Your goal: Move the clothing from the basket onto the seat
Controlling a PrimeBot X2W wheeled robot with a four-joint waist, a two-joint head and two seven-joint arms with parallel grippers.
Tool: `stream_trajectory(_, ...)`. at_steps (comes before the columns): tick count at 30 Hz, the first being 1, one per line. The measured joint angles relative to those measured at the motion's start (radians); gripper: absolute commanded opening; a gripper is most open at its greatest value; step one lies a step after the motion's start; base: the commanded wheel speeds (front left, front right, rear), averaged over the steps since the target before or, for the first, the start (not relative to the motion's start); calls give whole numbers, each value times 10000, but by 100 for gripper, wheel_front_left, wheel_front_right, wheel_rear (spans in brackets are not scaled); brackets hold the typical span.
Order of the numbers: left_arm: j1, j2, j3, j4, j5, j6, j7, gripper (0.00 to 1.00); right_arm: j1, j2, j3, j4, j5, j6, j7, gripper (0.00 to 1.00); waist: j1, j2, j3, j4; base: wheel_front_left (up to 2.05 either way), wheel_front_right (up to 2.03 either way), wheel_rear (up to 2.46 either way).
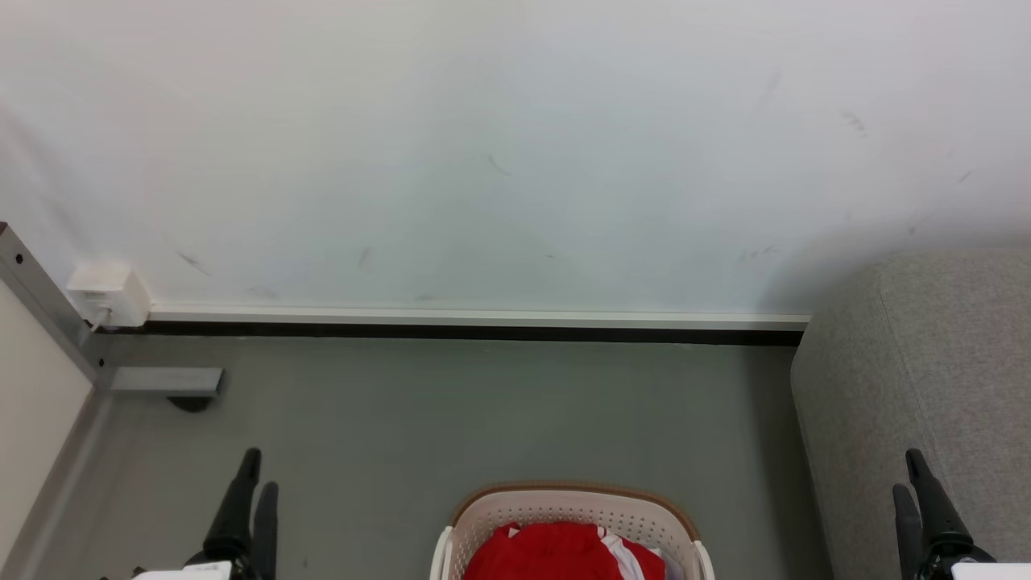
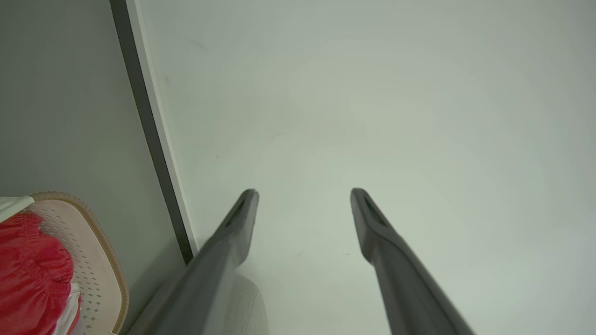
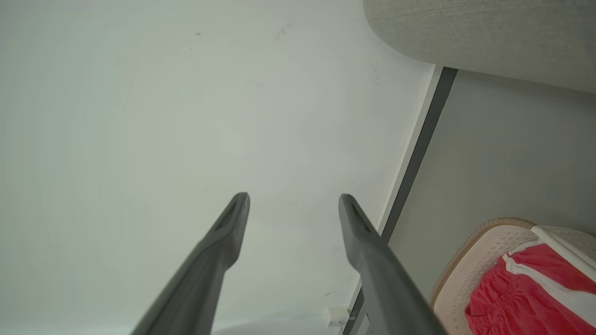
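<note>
The cream basket [image 1: 564, 503] with its brown rim stands on the grey floor at the bottom centre of the head view. Red and white clothing [image 1: 556, 552] is piled inside it. The basket [image 2: 100, 274] and red clothing [image 2: 32, 274] also appear at the lower left of the left wrist view, and the basket [image 3: 479, 260] with clothing [image 3: 531, 288] at the lower right of the right wrist view. The grey seat [image 1: 926, 379] rises at the right. My left gripper [image 1: 256, 471] and right gripper [image 1: 908, 471] are both open and empty, each well to one side of the basket.
A pale wall [image 1: 499, 153] with a white and black skirting strip [image 1: 475, 322] runs behind the basket. At the left a metal frame leg [image 1: 48, 310] and a white wall socket [image 1: 109, 292] stand near the corner. Grey floor [image 1: 483, 411] lies between basket and wall.
</note>
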Motion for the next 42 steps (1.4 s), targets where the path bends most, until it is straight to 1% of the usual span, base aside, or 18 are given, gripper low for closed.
stream_trajectory(6, 0, 0, -104, 10, 435, 2, -293, 100, 16, -17, 132, -96, -570, -2, -316, 100, 1, 0, -1, 6, 0, 0, 0)
stream_trajectory(11, 3, 2, -128, -54, 1256, 107, -539, 100, 34, -77, 209, -299, -1733, 0, -533, 100, 0, -1, 2, 16, 0, 0, 0)
stream_trajectory(25, 79, 6, -499, -407, 4113, 571, -1116, 100, 216, -301, 522, -957, -5262, 0, -1124, 100, 0, 0, -15, 95, 0, 0, 0)
stream_trajectory(32, 121, 8, -648, -270, 5482, 646, -1375, 100, 372, -410, 656, -1193, -6832, 0, -1384, 100, 1, 0, -54, 137, 0, 0, 0)
stream_trajectory(42, 123, 13, -736, -291, 7434, 692, -1724, 100, 453, -556, 853, -1352, -8581, 0, -1739, 100, 0, 0, -85, 188, 0, 0, 0)
